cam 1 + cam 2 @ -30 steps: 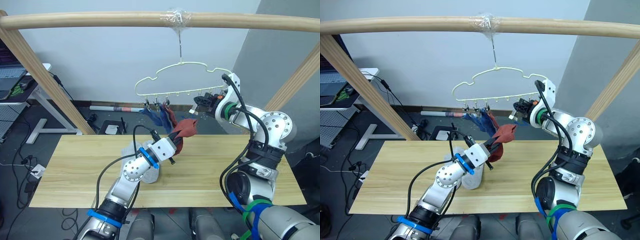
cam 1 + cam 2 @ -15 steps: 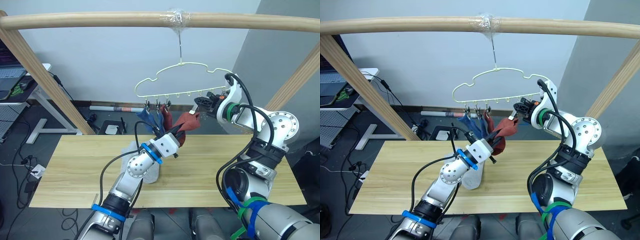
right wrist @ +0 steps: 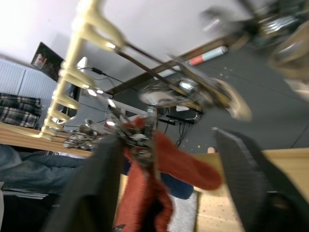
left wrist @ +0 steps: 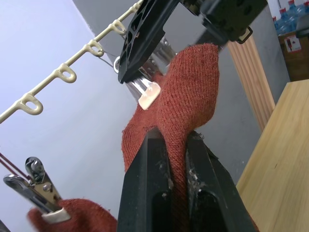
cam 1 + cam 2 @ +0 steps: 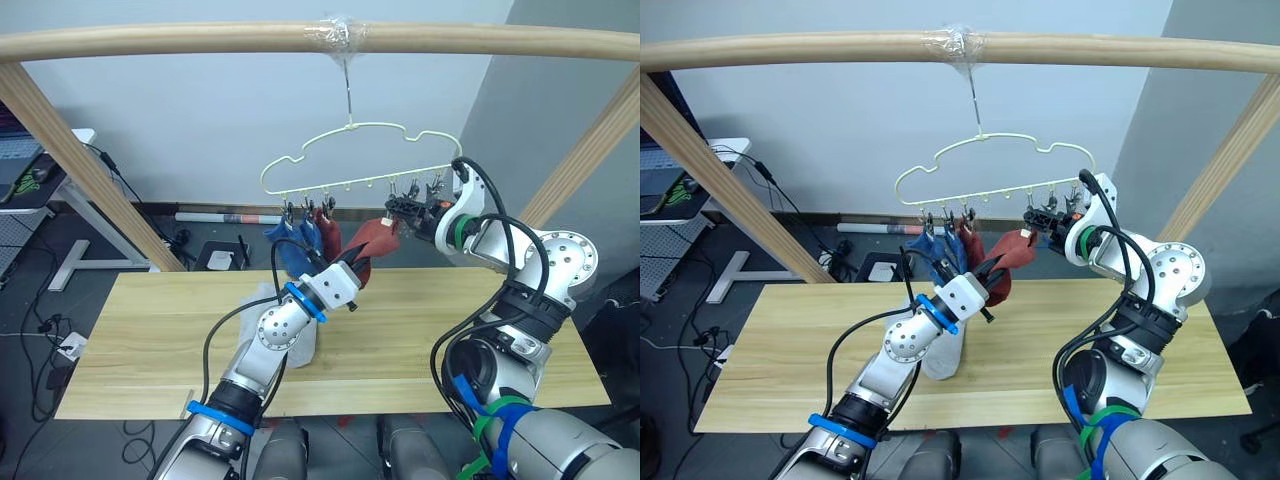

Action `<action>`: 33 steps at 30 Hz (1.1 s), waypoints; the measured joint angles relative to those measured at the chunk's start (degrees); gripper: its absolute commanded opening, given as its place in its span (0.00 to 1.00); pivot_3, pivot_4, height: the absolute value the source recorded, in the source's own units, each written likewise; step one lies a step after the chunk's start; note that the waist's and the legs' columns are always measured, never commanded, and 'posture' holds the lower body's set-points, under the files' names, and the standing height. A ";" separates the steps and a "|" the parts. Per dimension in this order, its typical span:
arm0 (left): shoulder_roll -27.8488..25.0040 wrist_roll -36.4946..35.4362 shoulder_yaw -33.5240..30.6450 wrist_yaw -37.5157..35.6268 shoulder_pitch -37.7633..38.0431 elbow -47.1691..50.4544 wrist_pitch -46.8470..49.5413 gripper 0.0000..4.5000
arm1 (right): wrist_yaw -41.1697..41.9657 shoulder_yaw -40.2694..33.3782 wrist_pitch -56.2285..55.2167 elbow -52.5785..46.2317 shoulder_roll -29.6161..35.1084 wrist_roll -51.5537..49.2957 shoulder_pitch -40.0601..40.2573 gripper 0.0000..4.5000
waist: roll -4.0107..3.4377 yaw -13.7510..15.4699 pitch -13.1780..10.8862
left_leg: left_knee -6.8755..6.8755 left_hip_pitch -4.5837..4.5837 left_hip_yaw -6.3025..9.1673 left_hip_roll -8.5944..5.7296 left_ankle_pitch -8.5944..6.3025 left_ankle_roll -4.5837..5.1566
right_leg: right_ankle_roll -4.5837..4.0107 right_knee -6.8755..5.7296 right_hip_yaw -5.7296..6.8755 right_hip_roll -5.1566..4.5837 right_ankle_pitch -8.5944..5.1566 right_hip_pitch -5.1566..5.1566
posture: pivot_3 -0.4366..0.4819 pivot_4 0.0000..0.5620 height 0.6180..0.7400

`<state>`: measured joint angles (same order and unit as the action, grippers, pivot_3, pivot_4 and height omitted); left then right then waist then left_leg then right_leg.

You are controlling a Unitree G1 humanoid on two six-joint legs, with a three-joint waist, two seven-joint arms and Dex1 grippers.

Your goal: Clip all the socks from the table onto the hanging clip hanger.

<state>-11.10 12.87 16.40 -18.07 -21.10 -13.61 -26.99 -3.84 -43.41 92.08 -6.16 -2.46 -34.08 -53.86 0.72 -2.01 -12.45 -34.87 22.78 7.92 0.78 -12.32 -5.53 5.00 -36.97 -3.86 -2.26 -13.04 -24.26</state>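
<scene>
Left end effector (image 4: pixel 174 159) is clamped on a rust-red sock (image 5: pixel 372 243), holding its free end up just below the right end effector (image 5: pixel 402 210), whose fingers stand apart around a grey clip (image 4: pixel 145 89) on the clip hanger (image 5: pixel 350 160). Risk: the hanger hangs freely from its hook, so any push may swing the clip away from the fabric. Risk: a shallow bite on the sock edge may let it slip out on release. Two blue socks (image 5: pixel 295 245) and one red sock already hang beside the left end effector. A light grey sock (image 5: pixel 940 350) lies beneath it on the table (image 5: pixel 130 340). A wooden pole frame (image 5: pixel 200 40) carries the hanger; a desk and cables stand beyond, against a pale wall.
</scene>
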 measured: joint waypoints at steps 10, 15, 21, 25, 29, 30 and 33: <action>2.54 -2.27 0.09 -1.93 -2.06 -2.74 3.00 0.19 | 6.87 1.80 -0.01 -2.66 12.52 -16.58 5.71 1.00 | -0.06 -0.91 -0.04 | 0.00 0.06 -0.05 0.00 -0.11 0.20 | -0.01 0.06 -0.04 0.01 -0.03 -0.01 | 0.45 0.35 1.00; 2.67 -5.97 -0.33 -5.00 -1.92 -2.82 6.20 0.48 | 6.15 8.21 -0.39 -12.99 14.27 -18.40 14.40 1.00 | -0.11 -1.60 -0.07 | -0.02 0.06 -0.10 0.00 -0.11 0.20 | 0.01 0.03 -0.09 0.02 -0.04 -0.05 | 0.45 0.35 1.00; -1.85 -10.68 -3.39 -9.41 2.40 2.88 11.62 0.85 | 10.65 29.82 -18.12 -22.74 20.61 -8.18 26.63 1.00 | -0.11 -2.63 -0.07 | -0.02 0.04 -0.13 0.02 -0.11 0.19 | 0.08 0.05 -0.11 0.02 -0.07 -0.07 | 0.45 0.35 1.00; -7.30 -15.54 -5.74 -13.26 8.82 15.43 18.26 0.91 | 9.74 40.60 -34.69 -22.44 20.98 4.59 31.22 0.92 | -0.09 -2.81 -0.12 | 0.00 0.05 -0.14 0.04 -0.11 0.19 | 0.07 0.05 -0.11 0.03 -0.07 -0.11 | 0.47 0.36 1.00; -12.06 -19.51 -10.16 -15.27 9.94 24.45 24.16 0.91 | 8.33 46.44 -45.21 -21.50 19.80 13.33 32.86 0.82 | 0.01 -2.61 -0.19 | -0.01 0.05 -0.13 0.05 -0.11 0.19 | -0.23 0.06 -0.10 0.03 -0.25 -0.12 | 0.51 0.37 1.00; -12.69 -20.08 -10.92 -15.36 9.72 26.58 25.20 0.91 | 8.06 47.59 -46.79 -21.01 19.21 14.88 32.86 0.82 | 0.01 -2.59 -0.19 | -0.02 0.04 -0.14 0.04 -0.11 0.19 | -0.24 0.07 -0.11 0.02 -0.25 -0.10 | 0.51 0.37 1.00; -14.13 -22.31 -12.28 -16.34 9.43 31.41 28.79 0.91 | 7.36 49.30 -50.52 -18.74 17.10 17.83 32.73 0.79 | 0.03 -2.36 -0.20 | -0.02 0.05 -0.15 0.04 -0.11 0.18 | -0.26 0.08 -0.12 0.02 -0.26 -0.09 | 0.53 0.37 1.00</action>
<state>-25.23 -9.44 4.12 -34.41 -11.66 17.80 1.79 3.52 5.89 41.55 -24.90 14.64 -16.25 -21.13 0.75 -4.38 -12.65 -34.89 22.83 7.78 0.82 -12.43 -5.35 4.74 -36.88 -3.98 -2.24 -13.30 -24.35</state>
